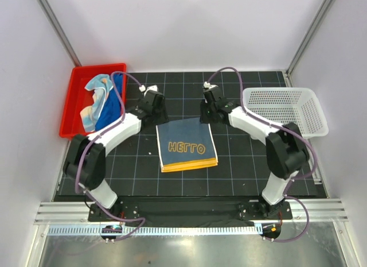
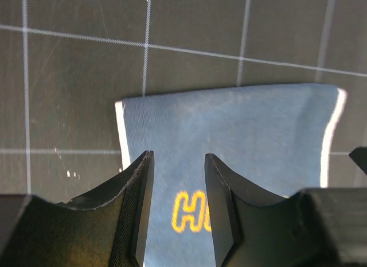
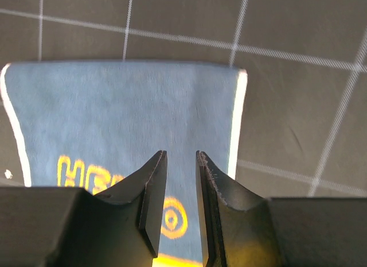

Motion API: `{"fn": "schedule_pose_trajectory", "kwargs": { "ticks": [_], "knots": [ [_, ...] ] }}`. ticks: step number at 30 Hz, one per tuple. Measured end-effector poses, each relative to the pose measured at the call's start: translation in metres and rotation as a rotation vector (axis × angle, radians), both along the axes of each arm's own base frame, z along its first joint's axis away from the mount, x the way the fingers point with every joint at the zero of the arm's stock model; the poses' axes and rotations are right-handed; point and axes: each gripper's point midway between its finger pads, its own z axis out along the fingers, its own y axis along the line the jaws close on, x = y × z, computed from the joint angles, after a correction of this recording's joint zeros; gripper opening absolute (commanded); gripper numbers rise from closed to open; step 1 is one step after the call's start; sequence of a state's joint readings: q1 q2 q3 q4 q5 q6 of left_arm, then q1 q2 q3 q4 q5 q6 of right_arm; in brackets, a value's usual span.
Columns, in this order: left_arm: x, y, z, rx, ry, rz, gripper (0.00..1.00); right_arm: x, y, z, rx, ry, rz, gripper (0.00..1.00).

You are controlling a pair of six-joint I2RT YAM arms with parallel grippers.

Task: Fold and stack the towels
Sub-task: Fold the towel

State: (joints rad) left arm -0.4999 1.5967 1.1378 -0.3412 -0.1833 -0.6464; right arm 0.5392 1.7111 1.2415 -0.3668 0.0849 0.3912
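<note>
A folded blue towel (image 1: 186, 143) with yellow lettering and a yellow-orange front edge lies flat in the middle of the black grid mat. My left gripper (image 1: 156, 119) hovers over its far left corner, jaws open and empty. The left wrist view shows the towel (image 2: 229, 129) below the left gripper (image 2: 178, 157). My right gripper (image 1: 207, 119) is above the far right corner, open by a narrower gap with nothing in it. The towel (image 3: 114, 112) lies under the right gripper (image 3: 181, 154) in the right wrist view. A royal blue towel (image 1: 110, 109) and a pale patterned towel (image 1: 93, 103) lie crumpled in the red tray.
The red tray (image 1: 73, 93) stands at the mat's far left corner. A white mesh basket (image 1: 285, 109) stands at the far right. White walls close in both sides and the back.
</note>
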Motion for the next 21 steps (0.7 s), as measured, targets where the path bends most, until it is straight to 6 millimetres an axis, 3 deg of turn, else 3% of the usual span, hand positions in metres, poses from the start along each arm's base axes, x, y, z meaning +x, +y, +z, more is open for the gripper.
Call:
{"fn": "schedule_pose_trajectory", "kwargs": {
  "ticks": [2,7,12,21],
  "knots": [
    [0.009,-0.002,-0.012,0.030,0.026,-0.012,0.43,0.011,0.007,-0.011,-0.006,0.020,0.017,0.34],
    [0.006,0.004,-0.047,0.117,0.119,-0.031,0.42,0.019,0.021,-0.046,-0.019,0.094,0.065,0.33],
    [0.013,0.016,-0.073,0.218,0.171,-0.014,0.42,0.027,0.019,-0.079,-0.046,0.151,0.053,0.33],
    [0.039,0.024,-0.092,0.331,0.189,0.003,0.42,0.040,0.001,-0.082,-0.049,0.113,-0.054,0.32]
  ]
}}
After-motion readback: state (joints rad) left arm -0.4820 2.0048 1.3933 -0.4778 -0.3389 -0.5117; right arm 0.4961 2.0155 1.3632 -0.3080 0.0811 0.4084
